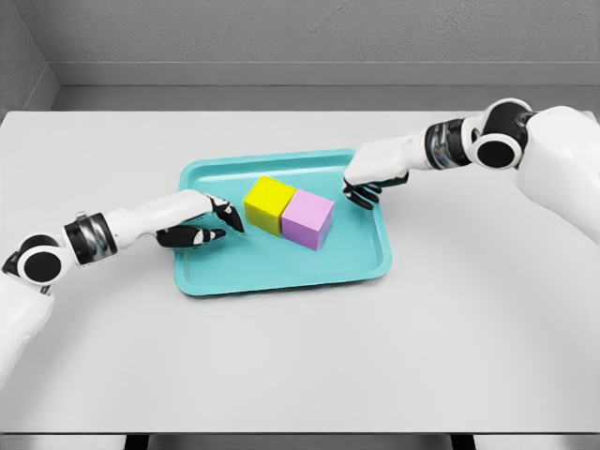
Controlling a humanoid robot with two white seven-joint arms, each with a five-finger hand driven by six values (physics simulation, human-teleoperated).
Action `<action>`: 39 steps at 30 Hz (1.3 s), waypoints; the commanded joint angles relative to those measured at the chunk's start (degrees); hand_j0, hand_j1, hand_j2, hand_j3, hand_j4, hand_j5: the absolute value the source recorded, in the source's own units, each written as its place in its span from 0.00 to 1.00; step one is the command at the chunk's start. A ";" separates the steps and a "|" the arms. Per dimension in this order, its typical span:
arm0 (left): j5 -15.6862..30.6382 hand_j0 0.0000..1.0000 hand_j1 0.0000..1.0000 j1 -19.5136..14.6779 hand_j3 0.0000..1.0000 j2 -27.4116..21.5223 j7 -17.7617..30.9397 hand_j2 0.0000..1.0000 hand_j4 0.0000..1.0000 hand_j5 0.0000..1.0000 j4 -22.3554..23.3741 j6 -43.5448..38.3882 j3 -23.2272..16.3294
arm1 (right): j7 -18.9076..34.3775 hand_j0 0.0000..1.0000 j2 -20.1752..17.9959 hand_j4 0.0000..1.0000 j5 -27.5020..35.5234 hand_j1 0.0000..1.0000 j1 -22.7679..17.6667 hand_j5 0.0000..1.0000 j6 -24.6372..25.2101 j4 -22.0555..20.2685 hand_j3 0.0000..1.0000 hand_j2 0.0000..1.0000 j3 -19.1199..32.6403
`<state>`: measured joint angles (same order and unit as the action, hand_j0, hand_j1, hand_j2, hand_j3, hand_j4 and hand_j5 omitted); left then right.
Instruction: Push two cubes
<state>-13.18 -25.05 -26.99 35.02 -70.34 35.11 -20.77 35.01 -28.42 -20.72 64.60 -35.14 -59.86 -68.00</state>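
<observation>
With the yellow cube [268,203] and pink cube [307,219] touching on the teal tray [281,272], keep both hands flat, left hand [202,223] and right hand [366,183], fingers loosely extended and empty, not pressing inward.

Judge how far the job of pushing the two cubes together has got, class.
Looks done: the yellow cube and pink cube sit side by side, apparently touching, on the teal tray. In hand: the left hand and right hand flank them, neither clearly touching. Left: perhaps only drawing the hands away.
</observation>
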 commanded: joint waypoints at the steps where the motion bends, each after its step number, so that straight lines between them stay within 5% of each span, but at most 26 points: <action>1: 0.70 0.52 0.52 0.00 0.52 -0.34 -0.02 0.52 0.52 0.52 2.40 -0.11 0.46 | -0.01 0.13 -0.85 0.13 0.33 0.13 0.00 0.13 0.14 -1.49 0.13 0.13 -1.17; 14: -0.27 0.54 0.54 -6.77 0.54 4.40 -0.02 0.54 0.54 0.54 12.59 -0.11 -0.15 | -0.01 0.14 -0.94 0.14 0.77 0.14 -0.18 0.14 0.14 -1.31 0.14 0.14 -1.61; 31: -1.41 0.55 0.55 -7.03 0.55 5.63 -0.02 0.55 0.55 0.55 12.68 -0.11 -0.33 | -0.01 0.14 -0.85 0.14 2.53 0.14 -0.18 0.14 0.14 -0.26 0.14 0.14 0.85; 37: -0.10 0.56 0.56 -6.68 0.56 2.38 -0.02 0.56 0.56 0.56 10.75 -0.11 0.29 | -0.01 0.16 -3.23 0.16 2.44 0.16 -0.70 0.16 0.14 8.62 0.16 0.16 7.97; 39: 4.47 0.56 0.56 -6.59 0.56 -0.43 -0.02 0.56 0.56 0.56 7.76 -0.11 0.29 | -0.01 0.19 -3.67 0.19 2.26 0.19 -0.70 0.19 0.14 14.06 0.19 0.19 9.47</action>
<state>-11.79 -31.64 -25.18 35.02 -60.47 35.14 -20.66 35.01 -31.43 -18.52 63.98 -35.11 -50.15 -60.58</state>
